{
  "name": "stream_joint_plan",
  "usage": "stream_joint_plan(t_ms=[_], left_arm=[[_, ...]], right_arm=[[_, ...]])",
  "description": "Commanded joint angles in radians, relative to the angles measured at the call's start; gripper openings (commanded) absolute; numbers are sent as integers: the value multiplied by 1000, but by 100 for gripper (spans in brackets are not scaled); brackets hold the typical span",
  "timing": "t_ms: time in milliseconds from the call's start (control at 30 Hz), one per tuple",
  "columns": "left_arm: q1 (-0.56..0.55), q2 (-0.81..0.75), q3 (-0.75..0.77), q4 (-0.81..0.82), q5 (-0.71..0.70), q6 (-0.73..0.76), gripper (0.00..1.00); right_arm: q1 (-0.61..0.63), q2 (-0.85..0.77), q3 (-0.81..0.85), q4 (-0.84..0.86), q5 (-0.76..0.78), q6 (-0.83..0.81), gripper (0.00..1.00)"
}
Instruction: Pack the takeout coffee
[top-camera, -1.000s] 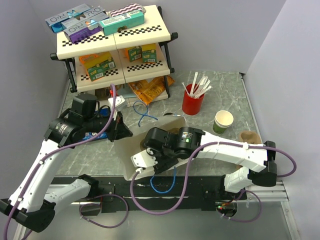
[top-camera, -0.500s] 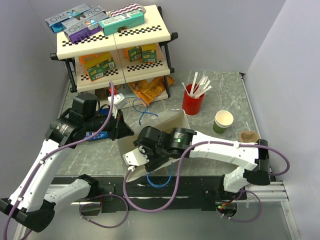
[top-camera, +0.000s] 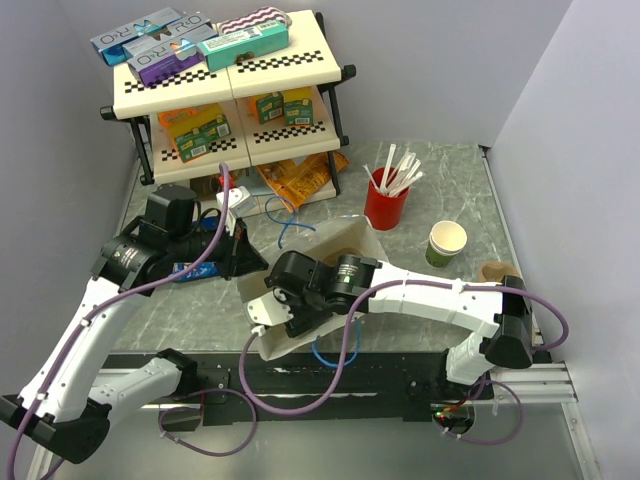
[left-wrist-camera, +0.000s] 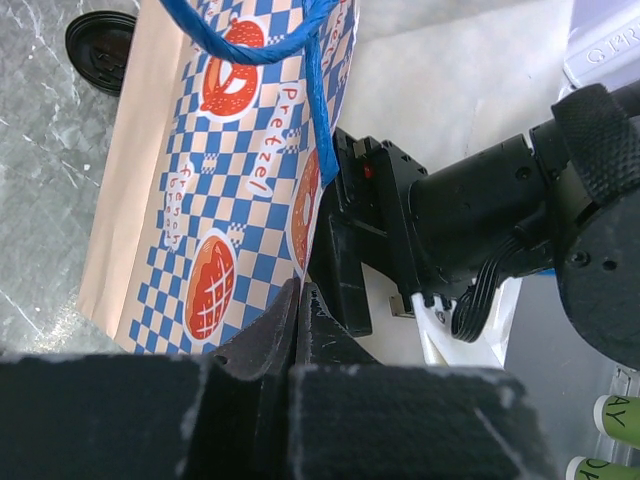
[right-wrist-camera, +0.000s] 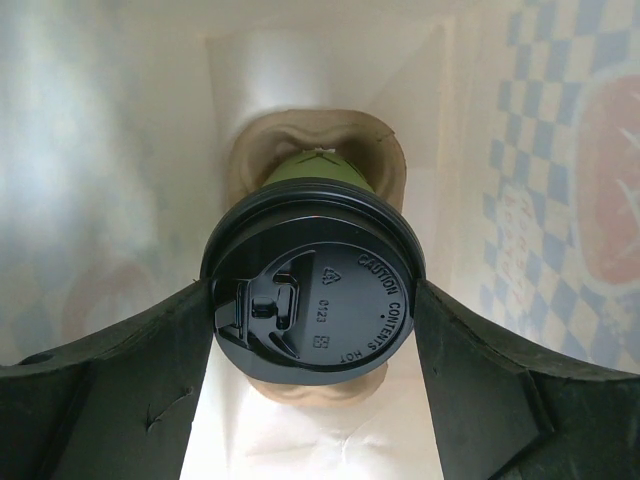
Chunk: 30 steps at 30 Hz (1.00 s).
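Left arm (top-camera: 88, 335) reaches forward-right, left gripper (left-wrist-camera: 298, 300) pinched fully closed. Right arm (top-camera: 440, 298) folds across leftward, wrist pitched down, right gripper (right-wrist-camera: 312, 310) spread wide, clamping the takeout coffee (right-wrist-camera: 335, 285).

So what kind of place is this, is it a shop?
Probably a pretend coffee counter on a robot test table, not a real shop. A small shelf holds snack boxes, a red cup holds white sticks, and a lidded takeout coffee is inside a pretzel-print paper bag.

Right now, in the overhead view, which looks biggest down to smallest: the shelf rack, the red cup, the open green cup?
1. shelf rack, by far the largest
2. red cup
3. open green cup, somewhat smaller than the red cup
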Motion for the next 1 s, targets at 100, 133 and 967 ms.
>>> stream_joint_plan(t_ms=[100,133,967], left_arm=[[-5,6,-3,31,-1,-1,1],[-5,6,-5,32,-2,-1,1],[-5,45,-3,35,16,2,1]], right_arm=[[-21,16,-15,53,57,-39,0],[-21,19,-14,50,58,-39,0],[-25,-13,-89,141,144,-113,0]])
